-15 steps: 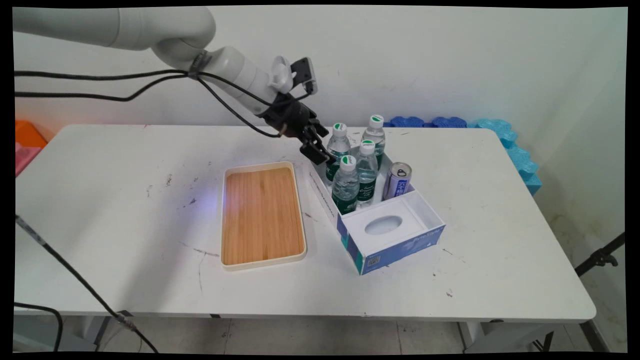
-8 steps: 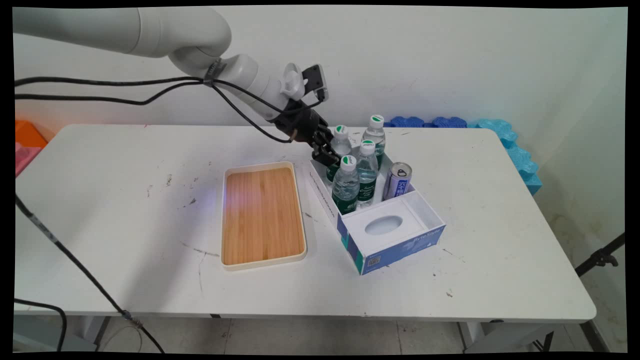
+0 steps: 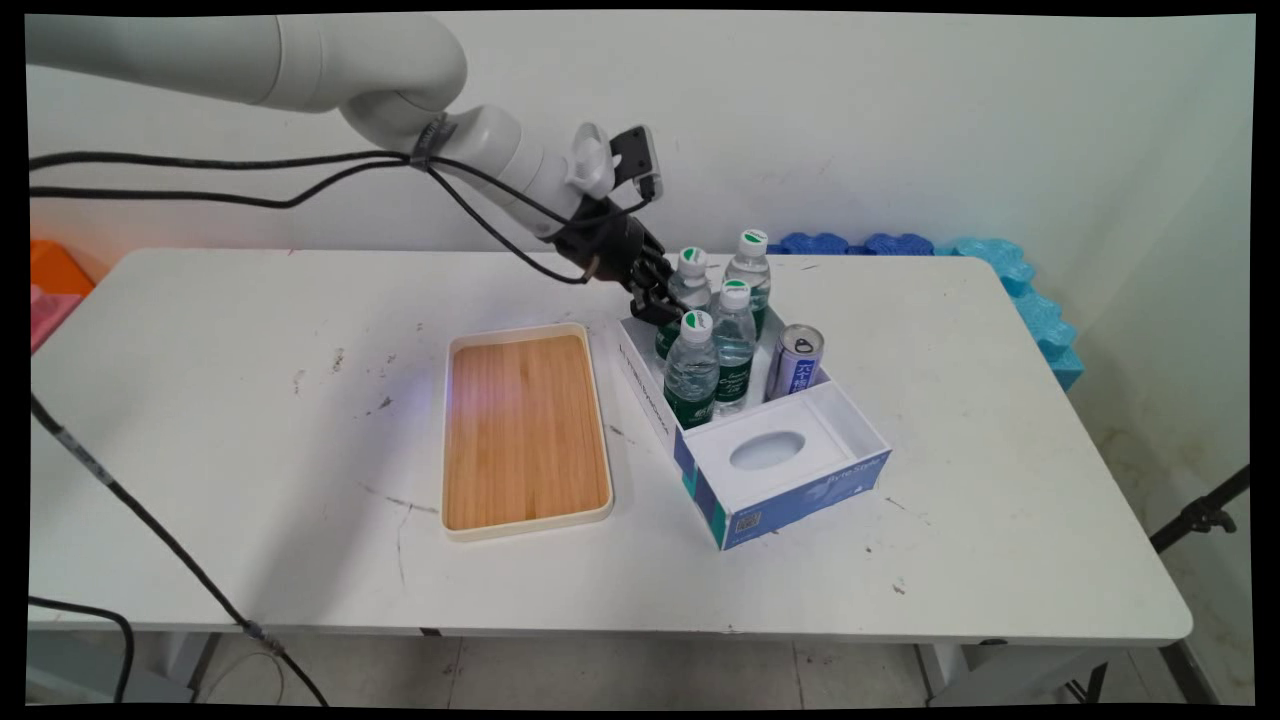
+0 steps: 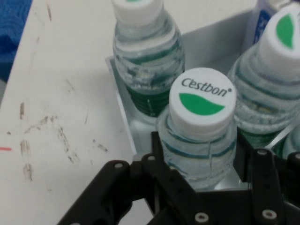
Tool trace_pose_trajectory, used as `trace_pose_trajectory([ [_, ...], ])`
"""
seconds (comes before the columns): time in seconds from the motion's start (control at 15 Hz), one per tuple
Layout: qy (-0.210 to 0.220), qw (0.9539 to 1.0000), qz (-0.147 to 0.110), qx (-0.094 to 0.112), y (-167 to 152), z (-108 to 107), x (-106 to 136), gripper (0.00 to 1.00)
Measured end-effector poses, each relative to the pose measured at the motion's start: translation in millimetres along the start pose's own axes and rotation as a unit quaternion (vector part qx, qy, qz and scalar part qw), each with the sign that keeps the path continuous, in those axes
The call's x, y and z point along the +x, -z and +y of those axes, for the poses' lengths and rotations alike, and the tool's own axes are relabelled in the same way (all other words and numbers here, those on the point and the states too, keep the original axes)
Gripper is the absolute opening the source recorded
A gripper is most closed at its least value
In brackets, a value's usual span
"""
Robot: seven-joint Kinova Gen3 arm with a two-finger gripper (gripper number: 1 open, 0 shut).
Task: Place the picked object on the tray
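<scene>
My gripper [image 3: 664,303] reaches down from the upper left into the back left corner of a blue and white box [image 3: 790,485]. It is shut on a water bottle [image 3: 691,283] with a white and green cap, gripping it just under the neck. In the hand view this Cestbon bottle [image 4: 201,108] sits between my two fingers [image 4: 157,145], which press on its shoulders. Three more water bottles stand close around it: one behind [image 3: 751,265], one in the middle [image 3: 735,345] and one in front [image 3: 692,375].
A silver and blue can [image 3: 796,360] leans in the box's right corner. The box's near half holds a white insert with an oval hole [image 3: 768,450]. A wooden tray [image 3: 525,430] lies left of the box. Blue foam pieces [image 3: 1010,275] line the table's far right edge.
My gripper moved right and in among the bottles and closed round the back left bottle. That bottle's cap has shifted slightly to the right.
</scene>
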Motion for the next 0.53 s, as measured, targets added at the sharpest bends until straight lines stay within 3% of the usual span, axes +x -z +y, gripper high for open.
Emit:
trace_pose_trajectory([
  [0.53,0.020,0.9995,0.026,0.006,53.6,0.2,17.2,0.00],
])
